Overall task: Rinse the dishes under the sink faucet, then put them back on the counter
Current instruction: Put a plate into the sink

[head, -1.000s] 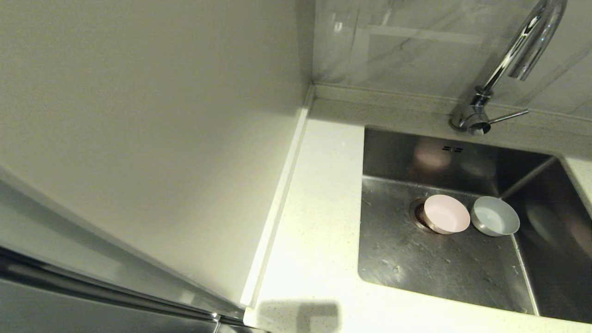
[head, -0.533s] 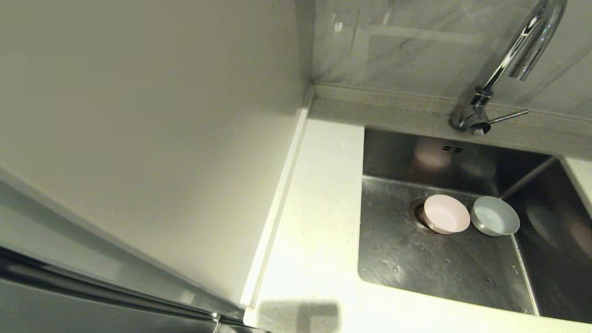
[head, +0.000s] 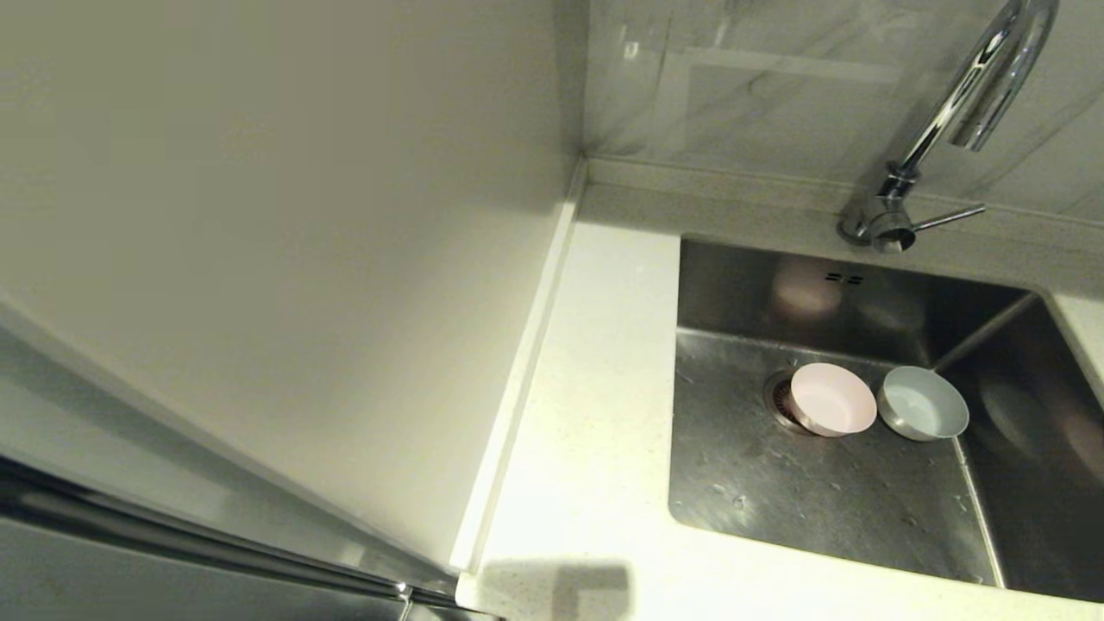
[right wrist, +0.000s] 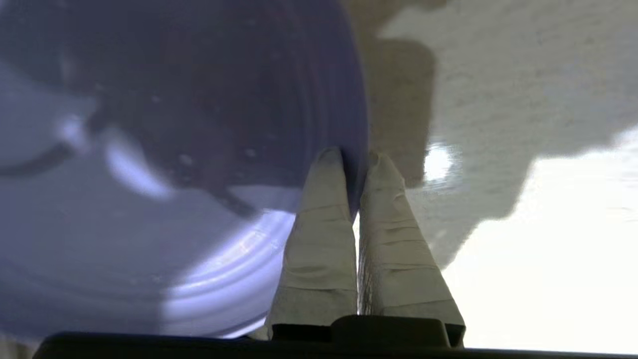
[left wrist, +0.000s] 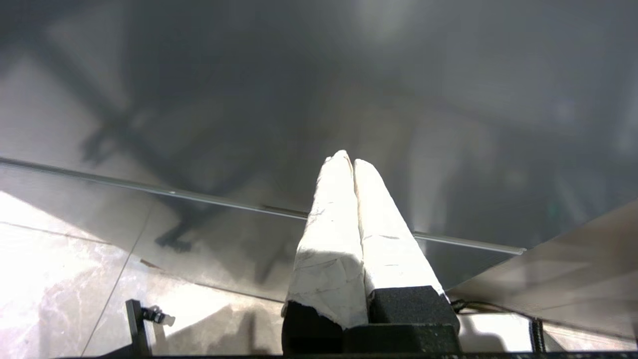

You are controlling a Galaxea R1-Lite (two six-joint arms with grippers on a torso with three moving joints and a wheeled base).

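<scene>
Lilac-purple plastic fills most of the right wrist view: the plate [right wrist: 164, 164] is pinched at its rim between the closed fingers of the right gripper [right wrist: 355, 159], one fingertip lying over the plate's face and the other behind its edge. Beyond the fingertips and to the outer side of the plate, the white speckled counter [right wrist: 523, 99] is seen, crossed by the gripper's shadow; whether the plate already touches it cannot be told. Across the last second nothing in the head view has been altered: the pink bowl [head: 832, 398] is still seated partly over the drain strainer in the sink [head: 776, 483], the blue-grey bowl [head: 923, 403] remains just beside it and touching or nearly so, and no water is seen falling from the faucet [head: 957, 121]. Neither arm is shown in that view. The left gripper [left wrist: 353, 160] is held with its fingers pressed together on nothing, pointed at a glossy dark panel, well apart from the dishes. It is judged that the plate is only now being gripped at its rim, while both bowls are left to be rinsed and returned.
</scene>
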